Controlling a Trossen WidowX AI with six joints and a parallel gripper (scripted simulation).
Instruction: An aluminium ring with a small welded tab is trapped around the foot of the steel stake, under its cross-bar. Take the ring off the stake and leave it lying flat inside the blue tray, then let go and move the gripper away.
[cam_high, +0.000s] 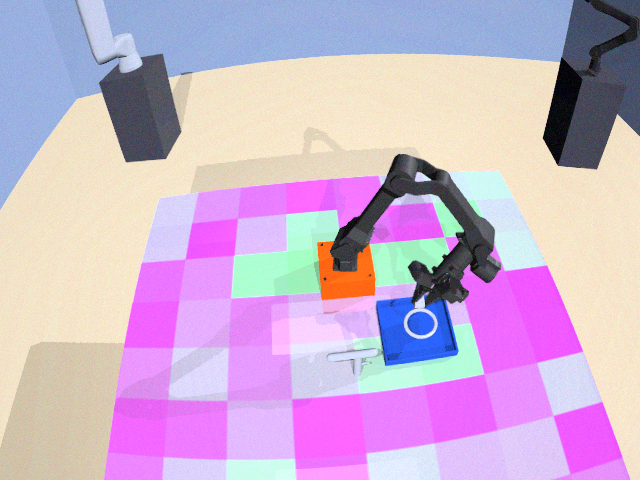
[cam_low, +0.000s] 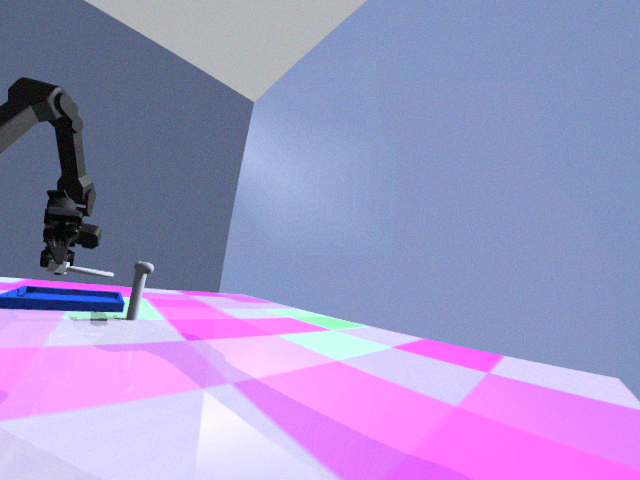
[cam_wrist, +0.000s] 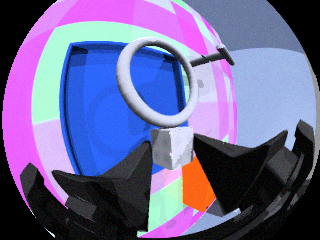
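Ring (cam_high: 406, 331) (cam_low: 93, 271) (cam_wrist: 122, 82) extended toward six o'clock in the top view from fingers (cam_high: 424, 299) (cam_low: 58, 267) pinching its tab (cam_high: 419, 302) (cam_low: 58, 267) (cam_wrist: 171, 147), above the tray (cam_high: 421, 360) (cam_low: 62, 305) (cam_wrist: 64, 110).

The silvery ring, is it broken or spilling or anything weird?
Nothing looks broken or spilled. The pale metal ring with a square tab slants a little above the blue square tray, because the black gripper holds its tab.

Beyond the gripper (cam_high: 419, 300) (cam_low: 59, 266) (cam_wrist: 171, 142), blue walls (cam_high: 330, 31) (cam_low: 439, 155) are rising over a pale tan floor (cam_high: 248, 118); two dark pedestals (cam_high: 155, 108) (cam_high: 589, 124) are standing well behind it.
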